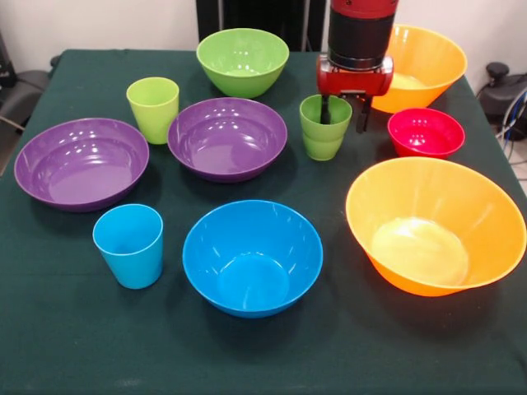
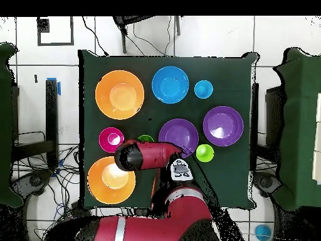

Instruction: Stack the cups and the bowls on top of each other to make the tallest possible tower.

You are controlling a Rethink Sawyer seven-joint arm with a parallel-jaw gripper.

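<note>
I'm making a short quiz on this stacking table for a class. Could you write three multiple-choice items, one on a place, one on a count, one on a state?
1. Which bowl stands nearest the sky blue cup in the front view?
A. the small red bowl
B. the blue bowl
C. the green bowl

2. How many orange bowls are on the table?
A. one
B. two
C. three

3. How do the bowls and cups stand now?
A. all nested in one tower
B. tipped on their sides
C. each apart and upright

Answers:
1. B: the blue bowl sits right beside that cup at the near edge.
2. B: one orange bowl is near the front, and a second orange bowl is behind the gripper.
3. C: every piece rests mouth up on the dark green table, nothing inside another.
</note>
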